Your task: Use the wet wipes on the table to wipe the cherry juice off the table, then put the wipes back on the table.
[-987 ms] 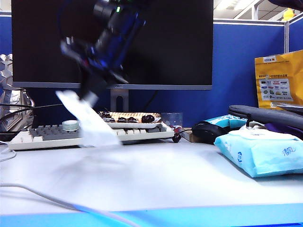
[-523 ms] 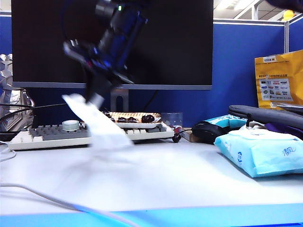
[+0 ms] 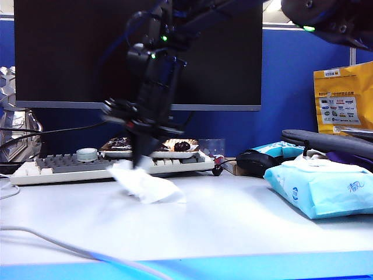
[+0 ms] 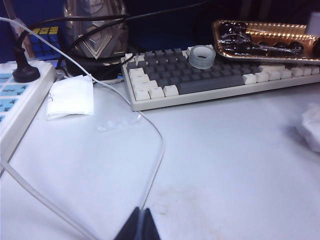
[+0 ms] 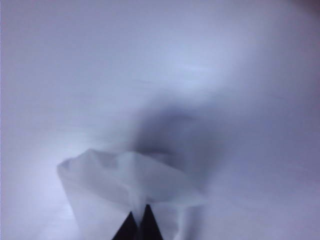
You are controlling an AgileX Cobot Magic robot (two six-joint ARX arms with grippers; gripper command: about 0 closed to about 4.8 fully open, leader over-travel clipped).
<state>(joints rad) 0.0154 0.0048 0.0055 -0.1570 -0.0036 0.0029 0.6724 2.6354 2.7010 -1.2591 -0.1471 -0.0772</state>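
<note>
The table (image 3: 233,227) is a pale grey-white top with a bright blue front edge; a keyboard (image 3: 64,166) lies along its far side, beside a black mouse (image 3: 256,160); a puffy light blue pack (image 3: 323,189) sits at the right; a thin cable (image 3: 58,242) trails across the near left; the white wipe (image 3: 145,185) hangs crumpled from my right gripper just before the keyboard; a folded white paper (image 4: 70,97) rests further left.

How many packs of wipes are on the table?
1 clearly: the light blue pack at the table's right side. Another blue package behind it, partly hidden, may be a second.
</note>
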